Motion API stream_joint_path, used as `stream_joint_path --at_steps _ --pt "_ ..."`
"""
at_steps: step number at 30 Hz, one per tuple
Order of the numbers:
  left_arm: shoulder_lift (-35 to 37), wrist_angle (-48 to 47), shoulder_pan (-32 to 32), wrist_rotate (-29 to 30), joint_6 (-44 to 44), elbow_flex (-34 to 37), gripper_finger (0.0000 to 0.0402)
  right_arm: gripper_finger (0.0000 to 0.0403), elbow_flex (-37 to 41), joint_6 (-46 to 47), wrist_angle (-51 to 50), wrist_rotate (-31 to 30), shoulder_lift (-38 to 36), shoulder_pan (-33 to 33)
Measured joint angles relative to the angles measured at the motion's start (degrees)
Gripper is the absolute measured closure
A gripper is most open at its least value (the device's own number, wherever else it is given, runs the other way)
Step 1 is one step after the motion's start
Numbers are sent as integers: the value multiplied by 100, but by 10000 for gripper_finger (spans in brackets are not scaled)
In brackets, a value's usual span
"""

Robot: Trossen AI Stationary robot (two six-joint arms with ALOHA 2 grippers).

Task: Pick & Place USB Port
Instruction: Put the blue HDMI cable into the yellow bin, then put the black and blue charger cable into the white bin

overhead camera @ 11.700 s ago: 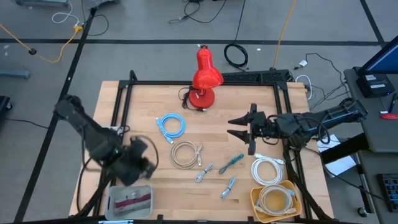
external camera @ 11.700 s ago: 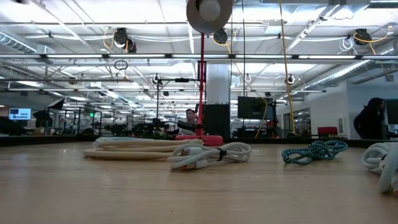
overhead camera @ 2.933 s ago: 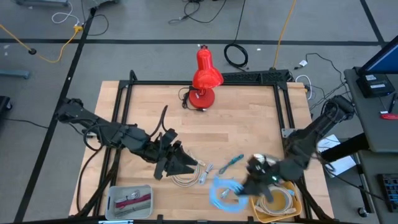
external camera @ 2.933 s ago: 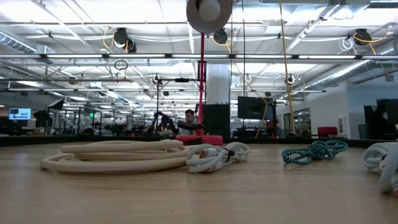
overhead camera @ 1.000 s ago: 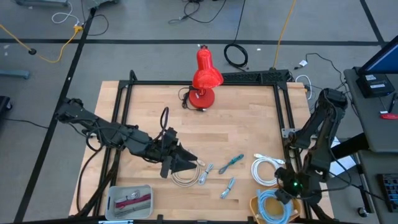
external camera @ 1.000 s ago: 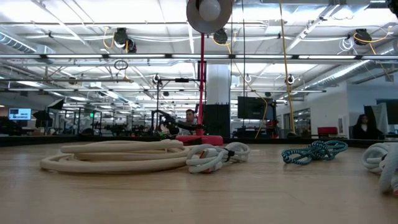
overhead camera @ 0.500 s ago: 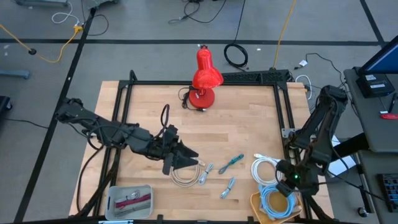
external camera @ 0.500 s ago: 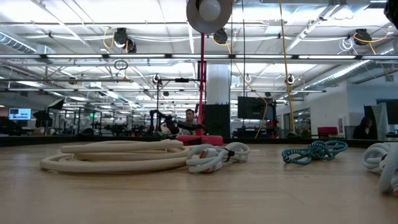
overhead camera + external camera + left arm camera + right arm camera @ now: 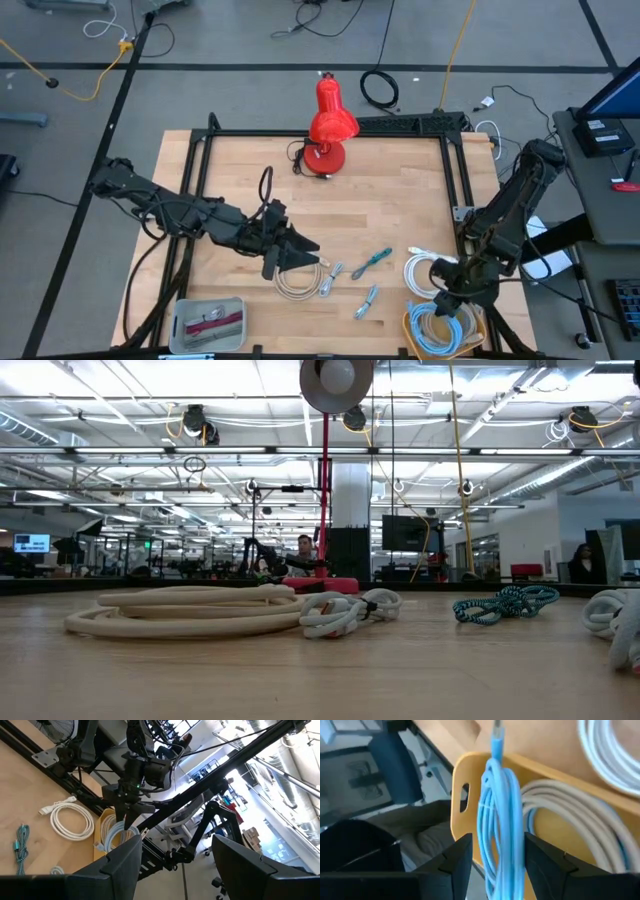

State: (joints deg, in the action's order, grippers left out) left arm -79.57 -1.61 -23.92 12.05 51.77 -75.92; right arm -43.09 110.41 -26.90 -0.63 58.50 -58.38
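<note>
A light-blue USB cable coil (image 9: 500, 820) lies in the yellow bin (image 9: 462, 775) at the table's near right corner, on top of a white cable (image 9: 570, 805), its plug over the rim. My right gripper (image 9: 498, 857) hangs open just above it, slanting down, a finger to either side of the coil without touching. The high view shows the same gripper (image 9: 442, 306), coil (image 9: 437, 328) and bin (image 9: 409, 336). My left gripper (image 9: 312, 256) is open and level above a beige cable coil (image 9: 295, 281) in the table's near middle.
On the table lie a white coil (image 9: 422, 272), a teal cable (image 9: 372, 262) and two small pale cables (image 9: 367, 300) (image 9: 330, 277). A red lamp (image 9: 330, 125) stands at the far edge. A grey tray (image 9: 208, 322) sits near left. Bare wood fills the middle.
My right hand has swung over the yellow bin toward the table's near right corner and has come down. The blue coil has moved from the table into the bin beneath it.
</note>
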Motion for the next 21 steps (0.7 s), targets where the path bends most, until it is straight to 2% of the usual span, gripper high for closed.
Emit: stream_joint_path --at_steps 6,9,17,21 --pt "0 0 -32 0 2 0 156 247 0 85 -324 708 0 5" --pt "0 -2 -59 1 -23 0 156 245 0 141 -688 872 2 5" --pt "0 -44 -56 2 -117 0 156 247 -2 78 -1325 746 0 168" --pt "0 -46 -35 33 -185 0 156 247 -2 -431 -1535 -1 -7 395"
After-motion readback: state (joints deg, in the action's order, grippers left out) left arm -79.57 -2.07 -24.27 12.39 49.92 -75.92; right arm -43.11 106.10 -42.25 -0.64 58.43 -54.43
